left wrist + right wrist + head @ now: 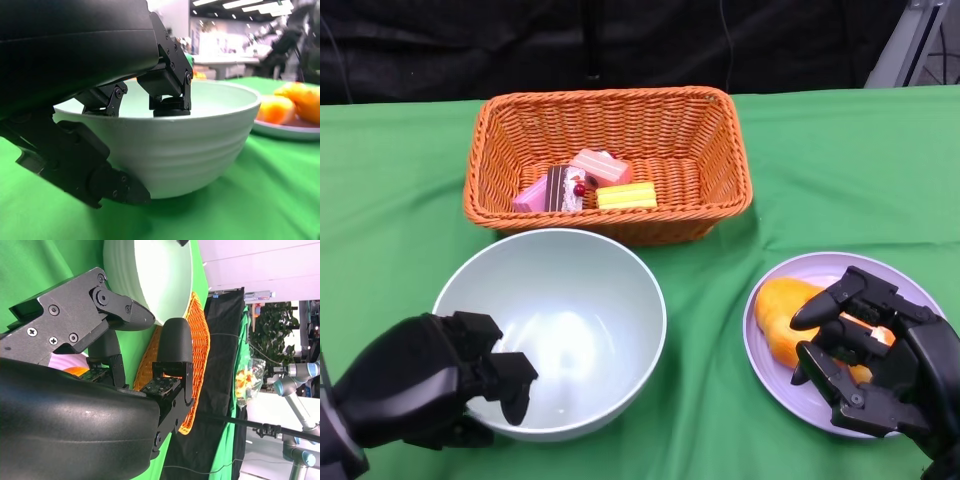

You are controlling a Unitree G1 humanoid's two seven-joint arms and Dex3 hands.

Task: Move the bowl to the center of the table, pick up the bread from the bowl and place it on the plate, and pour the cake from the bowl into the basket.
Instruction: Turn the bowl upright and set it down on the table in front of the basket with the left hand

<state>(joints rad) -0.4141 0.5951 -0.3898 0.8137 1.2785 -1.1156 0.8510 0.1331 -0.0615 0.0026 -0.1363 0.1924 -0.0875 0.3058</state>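
Note:
The pale green bowl [582,318] stands empty in front of the basket. My left hand [428,382] grips its near-left rim, fingers hooked inside and thumb outside; the left wrist view shows that hand [75,55] on the bowl [195,145]. Several cake pieces [584,184] lie in the orange wicker basket [722,165]. The orange bread [780,316] lies on the lilac plate [767,352] at the right. My right hand [880,352] hovers over the bread's near-right end with fingers apart, hiding part of it. The right wrist view shows this hand [105,405], the bowl [155,275] and the basket [197,340].
A green cloth [840,170] covers the table. The basket stands just behind the bowl, almost touching it. Bowl and plate sit about a hand's width apart. A black backdrop [420,45] runs along the far edge.

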